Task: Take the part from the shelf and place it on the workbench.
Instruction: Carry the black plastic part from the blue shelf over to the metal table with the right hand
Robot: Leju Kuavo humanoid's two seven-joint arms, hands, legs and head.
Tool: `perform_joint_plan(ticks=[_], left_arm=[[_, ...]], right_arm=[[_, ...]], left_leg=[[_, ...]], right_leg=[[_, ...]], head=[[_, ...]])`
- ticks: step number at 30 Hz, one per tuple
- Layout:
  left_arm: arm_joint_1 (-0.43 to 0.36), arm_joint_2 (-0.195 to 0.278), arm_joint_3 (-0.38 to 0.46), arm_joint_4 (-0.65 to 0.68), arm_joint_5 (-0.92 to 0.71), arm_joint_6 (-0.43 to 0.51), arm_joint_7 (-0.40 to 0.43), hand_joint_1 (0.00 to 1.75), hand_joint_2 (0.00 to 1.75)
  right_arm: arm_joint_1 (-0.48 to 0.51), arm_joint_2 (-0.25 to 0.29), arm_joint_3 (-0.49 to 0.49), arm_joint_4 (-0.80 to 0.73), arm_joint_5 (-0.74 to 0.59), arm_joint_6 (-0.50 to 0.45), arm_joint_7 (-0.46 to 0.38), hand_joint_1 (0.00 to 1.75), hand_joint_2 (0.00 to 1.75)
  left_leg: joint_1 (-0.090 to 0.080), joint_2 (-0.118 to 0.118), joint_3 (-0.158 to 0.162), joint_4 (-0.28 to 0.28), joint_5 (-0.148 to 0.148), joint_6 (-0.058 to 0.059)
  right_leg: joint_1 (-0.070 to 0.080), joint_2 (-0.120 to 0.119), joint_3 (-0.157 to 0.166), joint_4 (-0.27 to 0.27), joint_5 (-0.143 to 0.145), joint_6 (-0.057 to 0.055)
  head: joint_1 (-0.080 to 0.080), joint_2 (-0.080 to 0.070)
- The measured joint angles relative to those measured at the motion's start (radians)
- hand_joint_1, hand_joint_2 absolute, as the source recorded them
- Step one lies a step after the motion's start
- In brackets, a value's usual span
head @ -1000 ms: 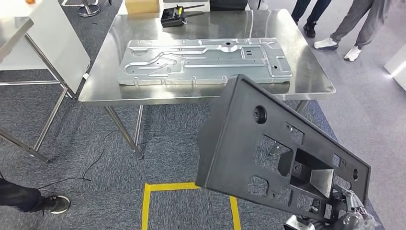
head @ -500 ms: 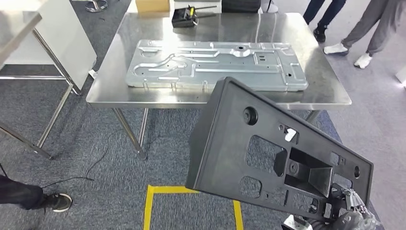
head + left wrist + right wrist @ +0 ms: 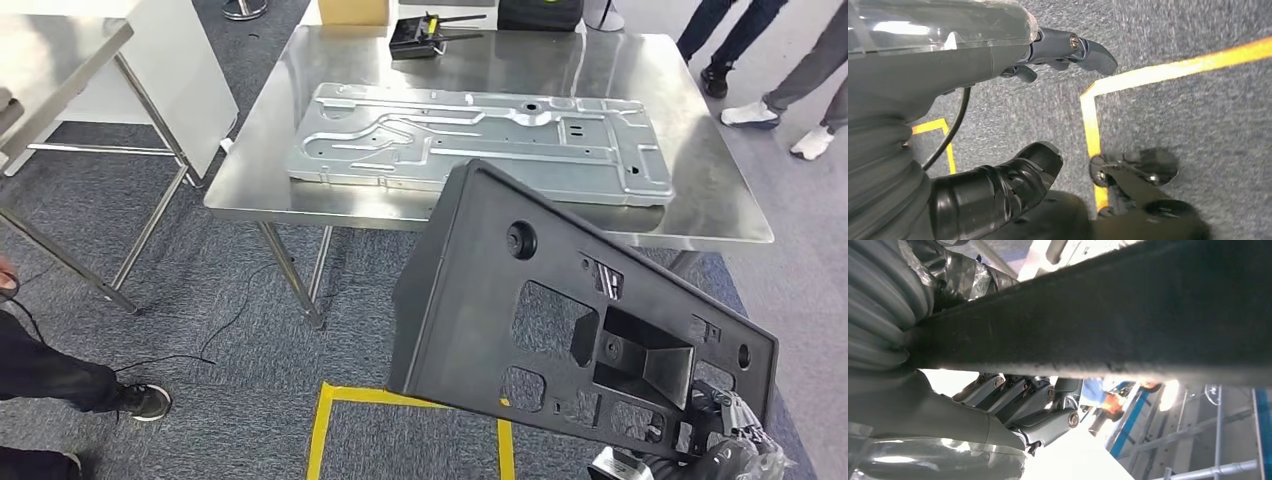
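Even overhead light is filling the head view, and the steel counter is throwing back soft pale glare along its top, while a dim shadow is lying on the carpet beneath it. The black panel is showing sharp. In the right wrist view, backlight is burning out the background to white, leaving the panel's edge nearly black. The left wrist view is looking slightly soft close up.

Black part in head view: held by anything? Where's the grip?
Yes. The right robot hand holds the black part at its lower right end, near the corner. The left robot hand holds nothing.
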Motion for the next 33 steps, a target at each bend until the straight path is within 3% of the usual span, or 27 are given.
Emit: perform_joint_plan(ticks=[1, 3, 5, 6, 8, 9, 10, 11, 12, 13, 15, 16, 20, 22, 24, 25, 26, 28, 30, 33], left_arm=[[-0.001, 0.0, 0.0, 0.0, 0.0, 0.002, 0.0, 0.0, 1.75], [-0.001, 0.0, 0.0, 0.0, 0.0, 0.003, 0.002, 0.0, 1.75], [0.001, 0.001, 0.0, 0.0, -0.001, 0.004, 0.003, 0.0, 1.75], [0.0, 0.001, 0.0, 0.0, -0.002, 0.003, 0.002, 0.0, 1.75], [-0.003, 0.0, 0.0, 0.0, -0.004, -0.001, -0.002, 0.0, 1.75], [-0.003, 0.0, 0.0, 0.0, -0.005, -0.004, -0.004, 0.0, 1.75], [-0.002, 0.001, 0.0, 0.0, -0.005, -0.007, -0.005, 0.0, 1.75], [-0.002, 0.001, 0.0, 0.0, -0.005, -0.011, -0.006, 0.0, 1.75], [-0.001, 0.0, 0.0, 0.0, -0.006, -0.013, -0.006, 0.0, 1.75], [0.0, 0.0, 0.0, 0.0, -0.006, -0.014, -0.007, 0.0, 1.75], [-0.001, 0.0, 0.0, 0.0, -0.007, -0.016, -0.007, 0.0, 1.75], [-0.001, 0.0, 0.0, 0.0, -0.008, -0.017, -0.008, 0.0, 1.75], [-0.001, 0.001, 0.0, 0.0, -0.009, -0.021, -0.012, 0.0, 1.75], [-0.002, 0.001, 0.0, 0.0, -0.01, -0.022, -0.013, 0.0, 1.75], [-0.001, 0.001, 0.0, 0.0, -0.011, -0.024, -0.013, 0.0, 1.75], [0.001, 0.001, 0.0, 0.0, -0.012, -0.025, -0.013, 0.0, 1.75], [0.002, 0.001, 0.0, 0.0, -0.013, -0.025, -0.013, 0.0, 1.75], [0.003, 0.001, 0.0, 0.0, -0.015, -0.025, -0.013, 0.0, 1.75], [0.002, 0.003, 0.0, 0.0, -0.015, -0.025, -0.013, 0.0, 1.75], [0.001, 0.005, -0.001, 0.0, -0.016, -0.025, -0.012, 0.0, 1.75]], right_arm=[[0.0, 0.0, 0.0, 0.0, 0.001, 0.0, 0.0, 1.75, 1.75], [0.0, 0.0, 0.0, 0.0, 0.002, 0.0, 0.0, 1.75, 1.75], [0.0, 0.0, 0.0, 0.0, 0.004, 0.0, 0.0, 1.75, 1.75], [0.0, 0.0, 0.0, 0.0, 0.003, 0.0, 0.0, 1.75, 1.75], [0.001, 0.0, 0.0, 0.001, -0.002, 0.0, -0.001, 1.75, 1.75], [0.002, 0.0, 0.0, 0.002, -0.008, 0.0, 0.001, 1.75, 1.75], [0.003, 0.0, 0.0, 0.004, -0.015, 0.0, 0.003, 1.75, 1.75], [0.003, 0.0, 0.0, 0.005, -0.023, 0.0, 0.006, 1.75, 1.75], [0.003, 0.0, 0.0, 0.006, -0.029, 0.0, 0.008, 1.75, 1.75], [0.003, 0.0, 0.0, 0.006, -0.033, 0.0, 0.01, 1.75, 1.75], [0.001, 0.0, 0.0, 0.006, -0.035, 0.0, 0.013, 1.75, 1.75], [0.001, 0.0, 0.0, 0.006, -0.034, 0.0, 0.014, 1.75, 1.75], [-0.001, 0.0, 0.0, 0.006, -0.03, 0.0, 0.026, 1.75, 1.75], [-0.002, 0.0, 0.0, 0.005, -0.033, 0.0, 0.03, 1.75, 1.75], [-0.002, 0.0, 0.0, 0.005, -0.036, 0.0, 0.032, 1.75, 1.75], [-0.002, 0.0, 0.0, 0.005, -0.037, 0.0, 0.032, 1.75, 1.75], [-0.002, 0.0, 0.0, 0.005, -0.037, 0.0, 0.032, 1.75, 1.75], [-0.002, 0.0, 0.0, 0.005, -0.038, 0.0, 0.033, 1.75, 1.75], [-0.003, 0.0, 0.0, 0.005, -0.038, 0.0, 0.036, 1.75, 1.75], [-0.004, 0.0, 0.0, 0.005, -0.032, 0.0, 0.047, 1.75, 1.75]], left_leg=[[-0.003, 0.007, 0.006, -0.018, 0.001, 0.006], [-0.005, -0.008, 0.006, -0.022, 0.002, 0.017], [-0.001, -0.023, 0.009, -0.031, 0.008, 0.03], [0.002, -0.029, 0.012, -0.035, 0.01, 0.036], [0.003, -0.039, 0.013, -0.036, 0.011, 0.044], [0.002, -0.045, 0.013, -0.036, 0.011, 0.046], [0.002, -0.05, 0.014, -0.036, 0.01, 0.046], [0.002, -0.056, 0.017, -0.036, 0.008, 0.046], [0.002, -0.06, 0.02, -0.036, 0.006, 0.044], [0.002, -0.064, 0.024, -0.036, 0.004, 0.042], [-0.001, -0.07, 0.027, -0.033, -0.002, 0.034], [-0.003, -0.072, 0.026, -0.033, -0.004, 0.028], [-0.001, -0.068, 0.022, -0.019, -0.019, 0.005], [0.002, -0.062, -0.016, 0.067, -0.066, -0.004], [0.004, -0.058, -0.085, 0.198, -0.121, -0.009], [0.005, -0.056, -0.109, 0.238, -0.128, -0.01], [0.005, -0.055, -0.116, 0.243, -0.115, -0.009], [0.004, -0.052, -0.074, 0.144, -0.042, 0.0], [-0.003, -0.047, -0.016, 0.022, 0.006, 0.013], [-0.009, -0.044, 0.008, -0.035, 0.005, 0.027]], right_leg=[[0.003, -0.006, 0.001, 0.001, -0.003, 0.004], [0.005, -0.018, 0.004, -0.001, -0.005, 0.013], [0.002, -0.001, 0.0, 0.021, -0.025, 0.024], [0.0, 0.016, -0.016, 0.059, -0.049, 0.029], [-0.003, 0.044, -0.078, 0.185, -0.109, 0.033], [-0.004, 0.048, -0.111, 0.244, -0.127, 0.034], [-0.004, 0.05, -0.133, 0.277, -0.128, 0.034], [-0.004, 0.05, -0.137, 0.271, -0.108, 0.034], [-0.004, 0.05, -0.121, 0.226, -0.07, 0.032], [-0.005, 0.052, -0.094, 0.156, -0.028, 0.028], [-0.001, 0.058, -0.046, 0.039, 0.022, 0.02], [0.001, 0.061, -0.037, 0.012, 0.027, 0.016], [-0.002, 0.06, -0.029, -0.004, 0.025, -0.005], [-0.004, 0.054, -0.021, -0.01, 0.023, -0.016], [-0.002, 0.05, -0.018, -0.01, 0.018, -0.021], [-0.001, 0.049, -0.016, -0.009, 0.015, -0.022], [0.0, 0.049, -0.012, -0.008, 0.012, -0.022], [0.001, 0.049, 0.001, -0.007, 0.003, -0.02], [0.005, 0.048, 0.011, -0.007, -0.007, -0.013], [0.005, 0.044, 0.018, -0.005, -0.009, 0.002]], head=[[0.0, 0.0], [0.001, 0.0], [0.001, 0.0], [0.001, 0.0], [0.002, 0.0], [0.002, 0.0], [0.002, 0.0], [0.002, 0.0], [0.002, 0.0], [0.002, 0.0], [0.002, 0.0], [0.001, 0.0], [0.0, 0.0], [0.0, 0.0], [-0.001, 0.0], [-0.001, 0.0], [-0.001, 0.0], [-0.001, 0.0], [0.0, 0.0], [0.0, 0.0]])
